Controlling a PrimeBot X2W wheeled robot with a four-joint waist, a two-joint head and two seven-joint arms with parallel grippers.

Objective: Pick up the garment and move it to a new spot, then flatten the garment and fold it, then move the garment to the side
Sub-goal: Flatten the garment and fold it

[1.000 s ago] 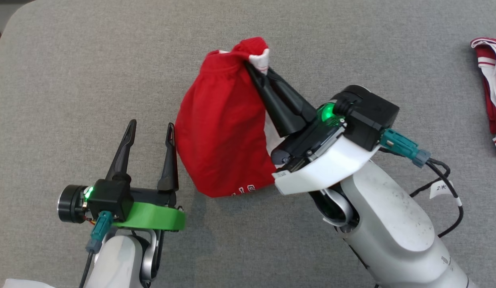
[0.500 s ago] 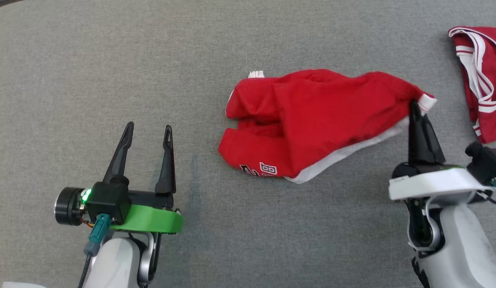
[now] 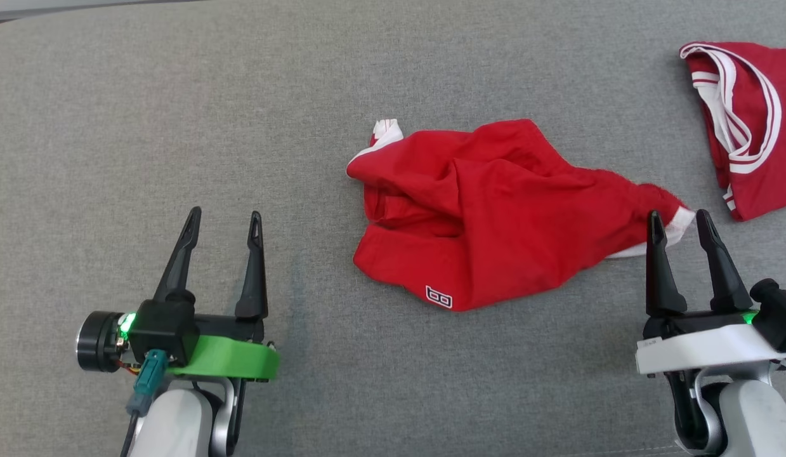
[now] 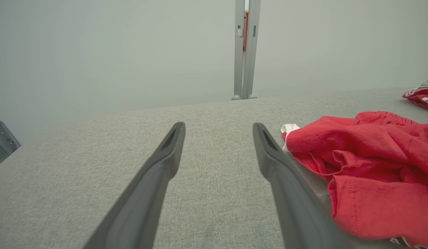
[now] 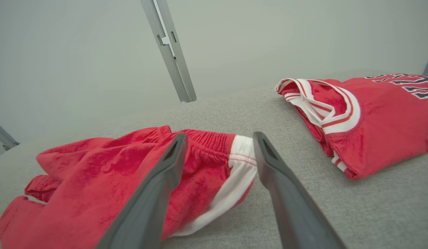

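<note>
Red shorts (image 3: 494,216) crumpled on counter (image 3: 177,95): prob. soft, light, floppy. Grab at waistband (image 5: 207,140) corners; L+R jaws wide, empty.

**Grey cloth tabletop, bare pale wall behind**

A wide work surface (image 3: 177,95) covered in grey woven fabric runs right across the head view, and its far edge curves round at the upper left corner. There is a faint darker streak in the weave near the front. Beyond the far edge, the left wrist view picks up a plain, pale grey-green wall (image 4: 96,52) with no window or fitting on it. A slim metal upright (image 4: 246,52) made of two grey sections stands against it, with a sliver of orange between them near the top. At the far left edge sits a piece of grey metal framing (image 4: 1,141). The light is soft and even, and no hard shadows fall on the cloth.
</note>
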